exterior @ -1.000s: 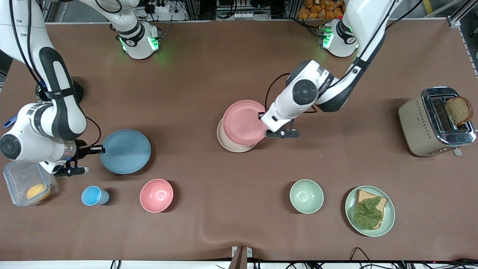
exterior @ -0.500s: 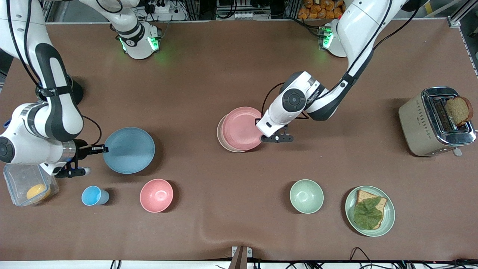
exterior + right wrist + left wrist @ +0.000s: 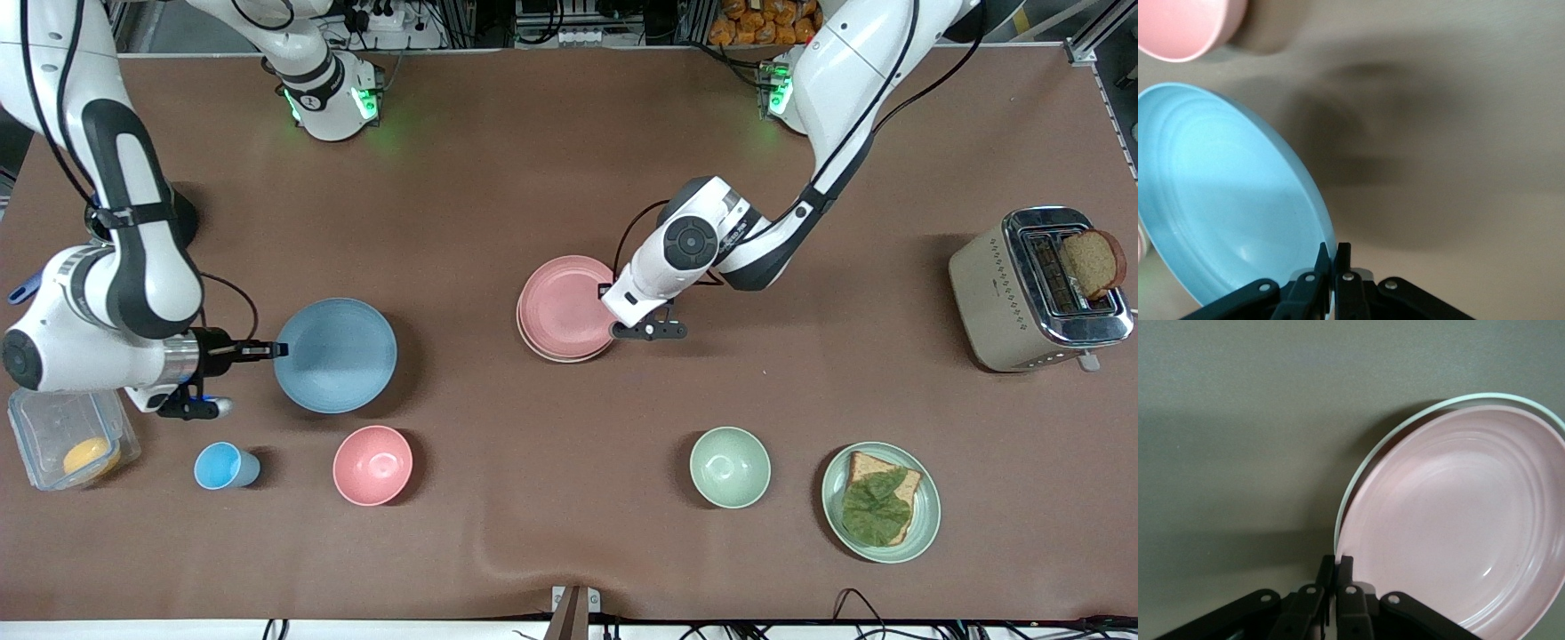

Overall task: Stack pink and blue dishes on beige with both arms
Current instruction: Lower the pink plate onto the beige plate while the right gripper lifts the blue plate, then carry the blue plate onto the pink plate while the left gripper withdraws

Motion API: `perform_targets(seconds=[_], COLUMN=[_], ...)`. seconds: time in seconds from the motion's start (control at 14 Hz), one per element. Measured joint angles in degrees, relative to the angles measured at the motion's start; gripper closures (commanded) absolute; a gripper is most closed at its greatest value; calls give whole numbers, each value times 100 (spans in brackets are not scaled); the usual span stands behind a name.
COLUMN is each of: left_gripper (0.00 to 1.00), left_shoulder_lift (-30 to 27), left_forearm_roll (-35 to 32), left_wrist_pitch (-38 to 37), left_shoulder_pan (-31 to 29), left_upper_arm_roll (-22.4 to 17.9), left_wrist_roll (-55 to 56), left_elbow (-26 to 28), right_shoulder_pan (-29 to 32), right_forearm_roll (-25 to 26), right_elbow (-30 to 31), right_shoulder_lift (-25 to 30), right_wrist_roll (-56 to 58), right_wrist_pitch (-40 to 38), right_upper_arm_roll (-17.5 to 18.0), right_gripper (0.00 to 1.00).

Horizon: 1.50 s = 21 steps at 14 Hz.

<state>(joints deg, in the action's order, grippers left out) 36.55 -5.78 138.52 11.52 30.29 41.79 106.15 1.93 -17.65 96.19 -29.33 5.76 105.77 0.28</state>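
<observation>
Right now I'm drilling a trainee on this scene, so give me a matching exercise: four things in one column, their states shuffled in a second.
Things:
1. pink plate
2. blue plate
3. toast slice
4. leaf

States:
A. sticking out of the toaster
B. gripped at its rim by the right pincer
C. lying on bread on the green plate
D. on the beige plate, left pincer shut on its rim

Pairs: 1-D, 2-B, 3-A, 4-C

Pink plate (image 3: 563,306) on beige plate (image 3: 569,356); blue plate (image 3: 335,355) gripped.
</observation>
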Motion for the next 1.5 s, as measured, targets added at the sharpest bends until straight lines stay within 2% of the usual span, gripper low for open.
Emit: perform_targets(seconds=[0.07, 0.14, 0.21, 0.5, 0.64, 0.86, 1.14, 1.29, 1.5], left_gripper=[37, 8, 0, 0, 0, 0, 0, 0, 0], left_shoulder_lift=[12, 33, 60, 36, -263, -1239, -2450, -2830, -3081], left_forearm_roll=[0, 0, 0, 0, -14, -58, -59, -59, -59], left_wrist_pitch=[31, 44, 45, 58, -95, -1039, -2291, -2819, -3884], left_shoulder_pan=[12, 28, 55, 98, -111, -827, -1955, -2386, -2633], left_upper_arm_roll=[0, 0, 0, 1, -12, -15, -23, -27, -37], left_wrist_roll=[15, 65, 205, 599, 605, 208, -1175, -1741, -1942], left_elbow=[-22, -81, -158, -427, -573, -686, -691, -784, -1300], right_shoulder_pan=[-187, -393, -611, -1303, -1372, -1528, -2078, -2350, -2754], right_forearm_roll=[-14, -28, -67, -216, -574, -912, -1102, -1124, -1130], right_elbow=[-2, -9, -22, -43, -37, -12, 406, 565, 744], right_shoulder_lift=[18, 40, 57, 65, 65, 65, 139, 210, 236], right_wrist_roll=[-268, -571, -889, -1793, -1856, -1859, -1933, -2175, -2569], right_wrist_pitch=[0, 3, 15, 124, 105, 75, 436, 696, 1249], right_upper_arm_roll=[5, 10, 15, 20, 16, 19, 24, 25, 25], right_gripper=[100, 100, 100, 100, 100, 100, 100, 100, 100])
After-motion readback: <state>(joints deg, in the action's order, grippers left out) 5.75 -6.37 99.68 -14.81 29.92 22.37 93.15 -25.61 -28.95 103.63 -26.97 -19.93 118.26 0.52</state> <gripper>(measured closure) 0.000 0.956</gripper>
